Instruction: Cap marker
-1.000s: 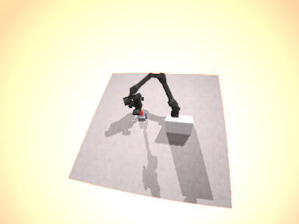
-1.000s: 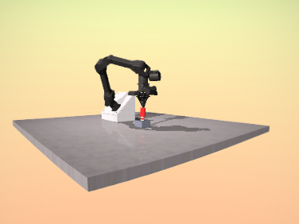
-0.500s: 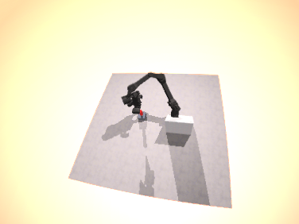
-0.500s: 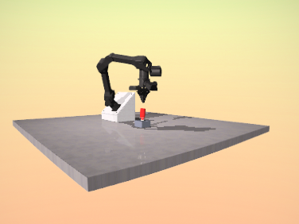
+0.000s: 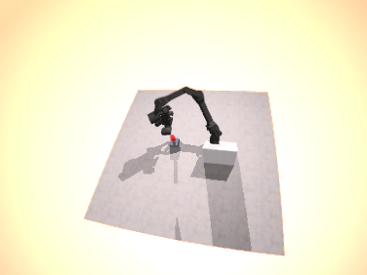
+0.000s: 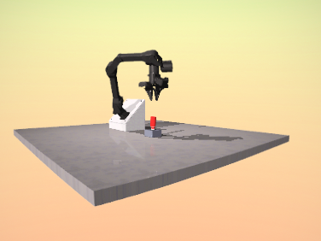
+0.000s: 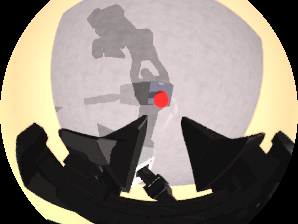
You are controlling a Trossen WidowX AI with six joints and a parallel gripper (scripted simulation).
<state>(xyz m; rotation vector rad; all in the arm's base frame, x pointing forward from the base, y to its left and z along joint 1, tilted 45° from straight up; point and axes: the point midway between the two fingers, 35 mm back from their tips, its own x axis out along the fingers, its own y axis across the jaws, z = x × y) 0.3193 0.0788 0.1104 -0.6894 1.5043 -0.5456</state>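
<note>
Hanging over the capped marker, fingers apart.

My fingers [image 6: 154, 96] are standing partly open and gripping nothing, hovering well above the red cap [image 6: 153, 121]. The cap is sitting on the marker, upright in the block [image 6: 152, 132] on the worktop [image 6: 107, 167].

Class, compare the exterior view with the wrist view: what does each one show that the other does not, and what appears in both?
Only the exterior view shows the whole black jointed arm, its white wedge-shaped base block, and the gap between the raised gripper and the red cap below it.

Only the wrist view looks down between the two dark pointed fingers, showing the jaws open with nothing between them.

Both show the red cap sitting atop the small grey holder block on the grey table slab.
</note>
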